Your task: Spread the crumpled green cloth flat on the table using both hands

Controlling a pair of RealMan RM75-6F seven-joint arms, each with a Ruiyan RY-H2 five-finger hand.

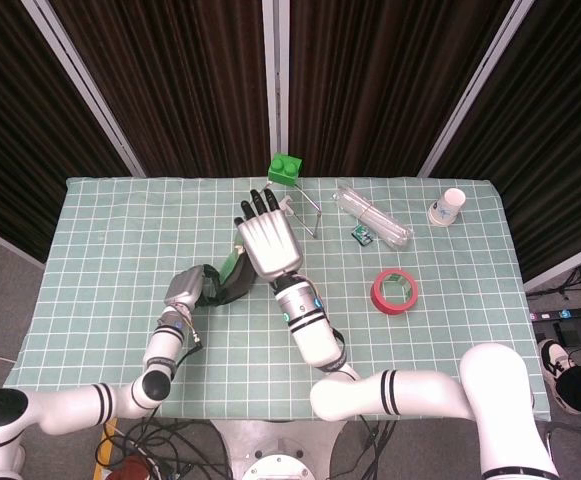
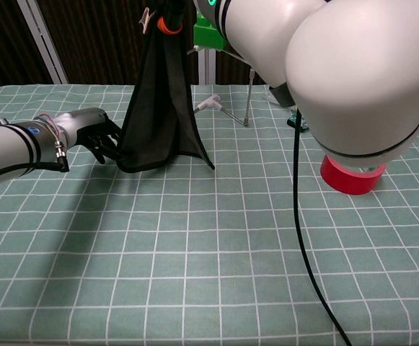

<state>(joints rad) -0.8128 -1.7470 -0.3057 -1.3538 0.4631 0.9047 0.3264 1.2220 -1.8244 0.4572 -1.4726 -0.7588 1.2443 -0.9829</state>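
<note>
1. Dark with a green face showing at one fold, the cloth (image 1: 232,280) hung in the head view between the two hands, above the middle-left of the green checked worktop (image 1: 90,230). The right hand (image 1: 266,240) was raised over it, back of the hand to the camera, fingers straight and pointing toward the far edge; whether it gripped the cloth could not be told from this view. The left hand (image 1: 185,291) sat just left of the cloth, fingers closed on its lower edge. Further off lay a green block (image 1: 285,169), a clear plastic bag (image 1: 371,214), a paper cup (image 1: 450,206) and a red tape roll (image 1: 394,291).

2. In the chest view the cloth (image 2: 159,108) hung nearly straight down from the top of the frame, its lower edge close above the worktop (image 2: 195,259). The left hand (image 2: 94,137) pinched the cloth's lower left corner. The right hand's grasp was cut off above the frame.
</note>
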